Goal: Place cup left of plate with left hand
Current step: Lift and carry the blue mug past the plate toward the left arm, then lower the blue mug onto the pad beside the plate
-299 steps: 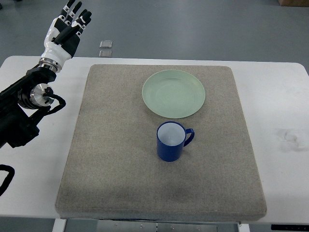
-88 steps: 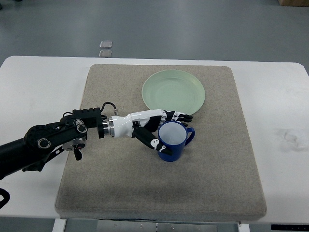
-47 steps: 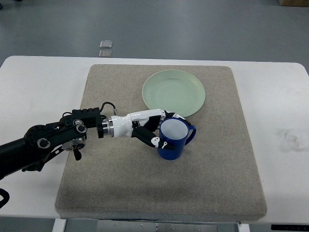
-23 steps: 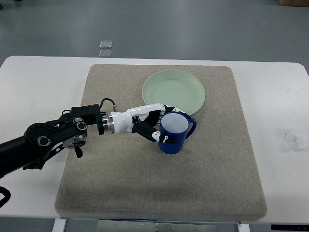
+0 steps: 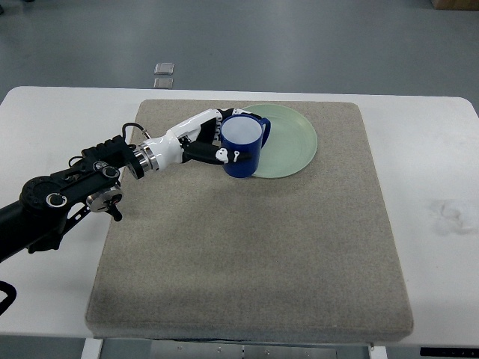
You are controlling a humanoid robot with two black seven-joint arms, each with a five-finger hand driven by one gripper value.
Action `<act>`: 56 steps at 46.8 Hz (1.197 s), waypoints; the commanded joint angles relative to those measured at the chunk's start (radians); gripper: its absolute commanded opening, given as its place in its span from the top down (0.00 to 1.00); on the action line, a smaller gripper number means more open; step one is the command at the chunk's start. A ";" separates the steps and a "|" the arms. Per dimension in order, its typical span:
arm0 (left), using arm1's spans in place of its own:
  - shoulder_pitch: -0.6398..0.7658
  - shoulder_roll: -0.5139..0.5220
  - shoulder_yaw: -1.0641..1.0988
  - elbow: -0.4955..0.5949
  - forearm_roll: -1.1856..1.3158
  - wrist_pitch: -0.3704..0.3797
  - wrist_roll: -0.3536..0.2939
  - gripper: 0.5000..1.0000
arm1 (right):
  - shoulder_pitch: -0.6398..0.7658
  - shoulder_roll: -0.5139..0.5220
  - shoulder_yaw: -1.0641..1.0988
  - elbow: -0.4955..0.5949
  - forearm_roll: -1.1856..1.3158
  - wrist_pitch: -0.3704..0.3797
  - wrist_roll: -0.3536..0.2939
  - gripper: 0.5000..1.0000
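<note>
1. My left hand (image 5: 206,140) is wrapped round the blue cup (image 5: 241,146), fingers on the far wall and thumb on the near side. The cup looks lifted and sits upright.
2. The cup overlaps the left edge of the green plate (image 5: 288,142) in this view, with its handle pointing toward the plate's middle. I cannot tell from above whether the base clears the rim.
3. Risk: if I carry it leftward too low, the base could catch the plate rim and drag or tip the plate. I should keep height until the cup is past the rim.
4. Risk: the hold is a side wrap on a smooth wall, so the cup could slip or rotate if I swing fast. Judged only, nothing shows slipping.
5. Risk: setting down too near would leave the cup touching the plate.
6. Surroundings: the grey mat (image 5: 247,262) covers most of the white table (image 5: 434,149). The mat left of the plate is bare except for my own forearm (image 5: 90,183) crossing it, so nothing else blocks the drop zone.
7. Two small squares (image 5: 164,75) lie on the floor beyond the table, irrelevant. The right arm is out of view.
</note>
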 commanded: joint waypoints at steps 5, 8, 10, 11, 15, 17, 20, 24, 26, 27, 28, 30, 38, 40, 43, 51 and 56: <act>0.005 0.021 -0.044 0.022 -0.002 0.011 0.000 0.55 | 0.000 0.000 0.000 0.000 0.000 0.000 0.000 0.14; 0.005 0.032 -0.044 0.022 -0.023 0.013 0.000 0.55 | 0.000 0.000 0.000 0.000 0.000 0.000 0.000 0.14; 0.005 0.037 -0.044 0.024 -0.048 0.014 0.000 0.55 | 0.000 0.000 0.000 0.000 0.000 0.000 0.000 0.14; 0.005 0.037 -0.043 0.025 -0.060 0.017 0.002 0.55 | 0.000 0.000 0.000 0.000 0.000 0.000 0.000 0.14; 0.005 0.053 -0.043 0.045 -0.100 0.037 0.002 0.55 | 0.000 0.000 0.000 0.000 0.000 0.000 0.000 0.14; 0.006 0.063 -0.043 0.057 -0.106 0.045 0.000 0.55 | 0.000 0.000 0.000 0.000 0.000 0.000 0.000 0.14; 0.008 0.070 -0.044 0.080 -0.108 0.054 0.000 0.55 | 0.000 0.000 0.000 0.000 0.000 0.000 0.000 0.14; 0.008 0.072 -0.044 0.123 -0.111 0.068 -0.006 0.55 | 0.000 0.000 0.000 0.000 0.000 0.000 0.000 0.14; 0.008 0.070 -0.044 0.145 -0.114 0.071 -0.009 0.55 | 0.000 0.000 0.000 0.001 0.000 0.000 0.000 0.14; 0.008 0.070 -0.044 0.154 -0.117 0.071 -0.009 0.55 | 0.000 0.000 0.000 0.000 0.000 0.000 0.000 0.14; 0.008 0.070 -0.044 0.163 -0.118 0.071 -0.011 0.55 | 0.000 0.000 0.000 0.000 0.000 0.000 0.000 0.14; 0.008 0.069 -0.044 0.177 -0.122 0.073 -0.012 0.55 | 0.000 0.000 0.000 0.000 0.000 0.000 0.000 0.14; 0.008 0.058 -0.051 0.221 -0.132 0.073 -0.043 0.55 | 0.000 0.000 0.000 0.000 0.000 0.000 0.000 0.14; 0.008 0.057 -0.051 0.226 -0.132 0.073 -0.054 0.55 | 0.000 0.000 0.000 0.000 0.000 0.000 0.000 0.14; 0.008 0.057 -0.049 0.228 -0.135 0.071 -0.066 0.55 | 0.000 0.000 0.000 0.000 0.000 0.000 0.000 0.14; 0.026 0.055 -0.041 0.231 -0.134 0.073 -0.089 0.55 | 0.000 0.000 0.000 0.000 0.000 0.000 0.000 0.14; 0.035 0.052 -0.035 0.241 -0.122 0.073 -0.095 0.55 | 0.000 0.000 0.000 0.000 0.000 0.000 0.000 0.14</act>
